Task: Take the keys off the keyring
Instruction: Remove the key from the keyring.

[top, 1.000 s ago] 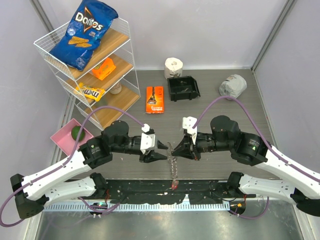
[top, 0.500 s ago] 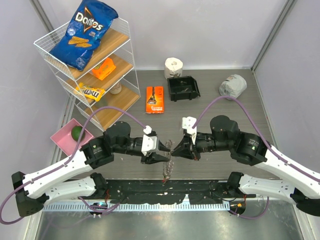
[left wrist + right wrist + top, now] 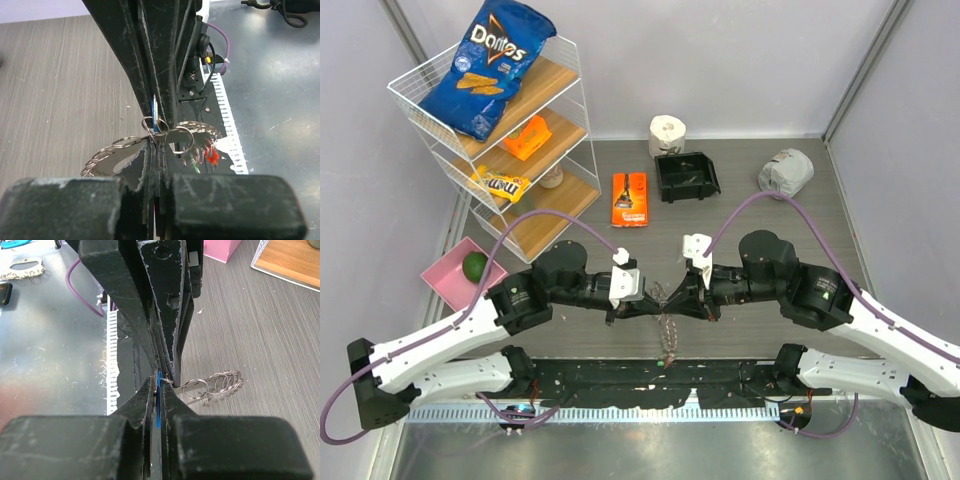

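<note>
The keyring (image 3: 667, 328) hangs as a frilly silver chain between my two grippers, above the table's near edge. My right gripper (image 3: 674, 297) is shut on a blue-headed key (image 3: 158, 401) of the keys. My left gripper (image 3: 648, 304) meets it tip to tip and is shut on the keyring's small rings (image 3: 166, 132). In the left wrist view, my left gripper (image 3: 156, 146) has the keyring's flat silver plate (image 3: 112, 161) beside its fingers. Red (image 3: 212, 156) and green (image 3: 194, 166) key heads dangle behind. In the right wrist view, rings (image 3: 212, 384) trail right of my right gripper (image 3: 159, 383).
A wire shelf (image 3: 415, 95) at the back left holds a Doritos bag (image 3: 498, 62) and snack packets. A pink tray (image 3: 442, 280) with a green fruit sits left. An orange packet (image 3: 629, 198), black bin (image 3: 686, 176), paper roll (image 3: 667, 131) and grey cloth (image 3: 785, 171) lie behind.
My left gripper has moved right up to the right gripper's tips and gone from open to shut there. The hanging bunch has swung slightly. The right arm has stayed put.
</note>
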Controlling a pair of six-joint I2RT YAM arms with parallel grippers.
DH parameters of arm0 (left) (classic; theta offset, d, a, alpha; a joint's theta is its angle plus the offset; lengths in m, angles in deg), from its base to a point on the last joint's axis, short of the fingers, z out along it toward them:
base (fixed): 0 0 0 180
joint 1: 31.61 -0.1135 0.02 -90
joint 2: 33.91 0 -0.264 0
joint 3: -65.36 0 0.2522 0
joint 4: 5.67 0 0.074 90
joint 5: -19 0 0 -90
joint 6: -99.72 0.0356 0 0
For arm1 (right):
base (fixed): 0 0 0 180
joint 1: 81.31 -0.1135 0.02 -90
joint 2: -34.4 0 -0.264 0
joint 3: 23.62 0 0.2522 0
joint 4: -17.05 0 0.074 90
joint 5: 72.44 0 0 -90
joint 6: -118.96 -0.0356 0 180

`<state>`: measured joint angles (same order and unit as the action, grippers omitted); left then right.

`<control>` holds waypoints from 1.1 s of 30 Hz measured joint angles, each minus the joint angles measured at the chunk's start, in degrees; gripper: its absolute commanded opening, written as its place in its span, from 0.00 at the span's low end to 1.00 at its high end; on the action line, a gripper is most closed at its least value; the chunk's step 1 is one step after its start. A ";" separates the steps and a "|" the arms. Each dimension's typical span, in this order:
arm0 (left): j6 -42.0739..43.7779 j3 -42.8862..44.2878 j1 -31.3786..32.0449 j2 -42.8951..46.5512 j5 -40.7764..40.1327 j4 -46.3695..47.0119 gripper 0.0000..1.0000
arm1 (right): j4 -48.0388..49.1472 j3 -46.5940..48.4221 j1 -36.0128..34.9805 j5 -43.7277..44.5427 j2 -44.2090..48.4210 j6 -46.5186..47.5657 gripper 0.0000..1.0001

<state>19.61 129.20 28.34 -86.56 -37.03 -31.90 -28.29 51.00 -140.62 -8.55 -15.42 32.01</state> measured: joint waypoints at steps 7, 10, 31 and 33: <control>-0.26 1.20 0.00 -0.44 -0.96 -0.87 0.00 | -0.20 0.00 0.00 0.22 1.01 0.02 0.05; -0.46 1.29 0.00 -0.28 -0.96 -0.85 0.00 | -0.39 -0.11 0.00 0.61 1.73 0.04 0.05; -6.23 8.81 0.09 -5.27 -4.50 -12.24 0.00 | -1.29 -3.06 0.02 2.38 4.11 1.16 0.05; -6.43 8.37 0.09 -4.46 -4.76 -11.93 0.00 | -1.29 -3.06 0.02 2.89 4.24 1.16 0.05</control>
<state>13.18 137.57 28.42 -91.01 -41.79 -43.83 -29.57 47.94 -140.60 -5.66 -11.18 33.17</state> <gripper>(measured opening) 0.035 0.094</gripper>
